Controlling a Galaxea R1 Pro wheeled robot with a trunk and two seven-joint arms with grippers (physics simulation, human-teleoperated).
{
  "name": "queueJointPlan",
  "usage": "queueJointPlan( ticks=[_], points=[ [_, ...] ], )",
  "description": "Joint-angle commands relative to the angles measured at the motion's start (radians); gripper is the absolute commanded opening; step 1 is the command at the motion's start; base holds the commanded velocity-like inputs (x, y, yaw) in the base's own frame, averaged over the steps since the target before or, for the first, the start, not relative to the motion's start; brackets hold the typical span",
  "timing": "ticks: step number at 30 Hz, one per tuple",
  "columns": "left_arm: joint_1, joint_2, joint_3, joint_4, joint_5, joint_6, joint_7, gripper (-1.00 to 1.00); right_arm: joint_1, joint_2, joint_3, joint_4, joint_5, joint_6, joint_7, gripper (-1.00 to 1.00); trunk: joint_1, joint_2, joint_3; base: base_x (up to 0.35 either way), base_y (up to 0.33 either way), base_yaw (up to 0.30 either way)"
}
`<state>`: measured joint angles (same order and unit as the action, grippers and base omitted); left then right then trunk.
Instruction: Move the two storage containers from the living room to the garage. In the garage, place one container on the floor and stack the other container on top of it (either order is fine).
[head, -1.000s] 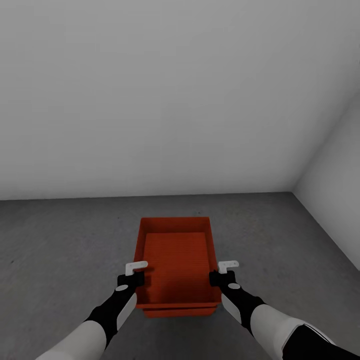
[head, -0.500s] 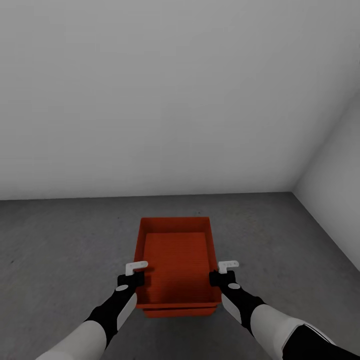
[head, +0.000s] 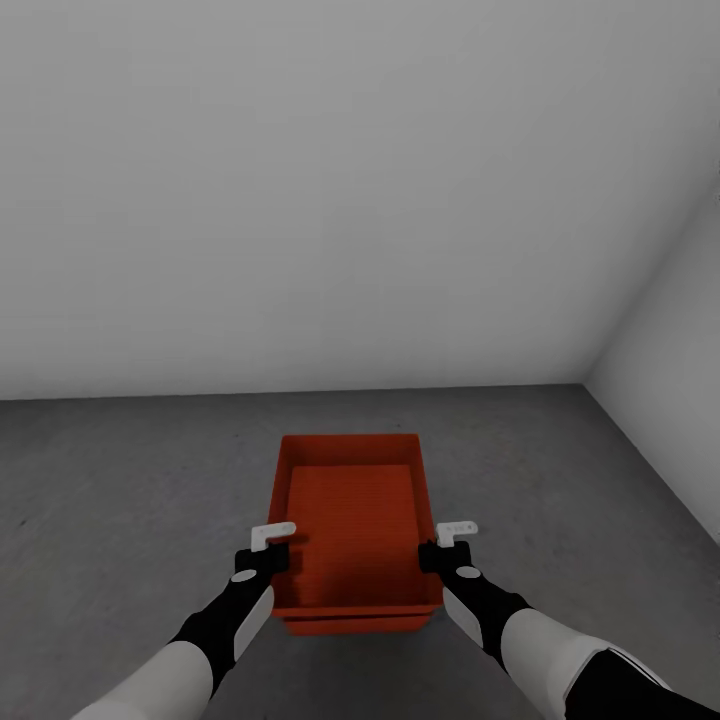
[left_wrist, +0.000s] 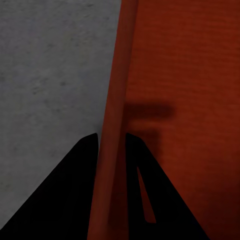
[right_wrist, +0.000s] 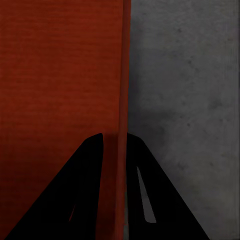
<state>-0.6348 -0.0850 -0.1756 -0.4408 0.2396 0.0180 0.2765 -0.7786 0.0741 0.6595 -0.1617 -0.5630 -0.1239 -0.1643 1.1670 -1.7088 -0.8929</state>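
- Thin-walled orange-red storage container (head: 350, 520), rectangular with a ribbed bottom, is held above a second one's edge (head: 355, 625) on speckled grey concrete floor (head: 120, 500), plain white walls (head: 350, 200) at 12 o'clock.
- Left pincer (head: 275, 545) straddles the 9 o'clock wall; right pincer (head: 445, 542) straddles the 3 o'clock wall; both clenched.

Two orange-red storage containers: an upper container (head: 352, 520) held above a lower container (head: 360, 625), whose edge shows at 6 o'clock below the upper one's near wall. Two grippers: the left gripper (head: 272, 545) at 9 o'clock of the upper container, the right gripper (head: 447, 543) at 3 o'clock. Two white walls: a far wall (head: 300, 200) at 12 o'clock and a side wall (head: 680, 380). One grey concrete floor (head: 120, 500).
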Motion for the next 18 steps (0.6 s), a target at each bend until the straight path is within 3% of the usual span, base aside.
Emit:
queueJointPlan(
  ticks=[1, 18],
  points=[
    [0.0, -0.001, 0.008, -0.004, -0.011, -0.017, 0.01, -1.0, -0.001, 0.001, -0.054, 0.004, -0.031, -0.006, -0.001, -1.0, 0.0, 0.0, -0.001, 0.0, -0.147, 0.0],
    [0.0, 0.001, 0.009, -0.004, -0.011, -0.017, 0.01, -1.0, -0.001, 0.001, -0.054, 0.004, -0.031, -0.007, -0.001, -1.0, 0.0, 0.0, -0.001, 0.0, -0.02, 0.0]
  ],
)
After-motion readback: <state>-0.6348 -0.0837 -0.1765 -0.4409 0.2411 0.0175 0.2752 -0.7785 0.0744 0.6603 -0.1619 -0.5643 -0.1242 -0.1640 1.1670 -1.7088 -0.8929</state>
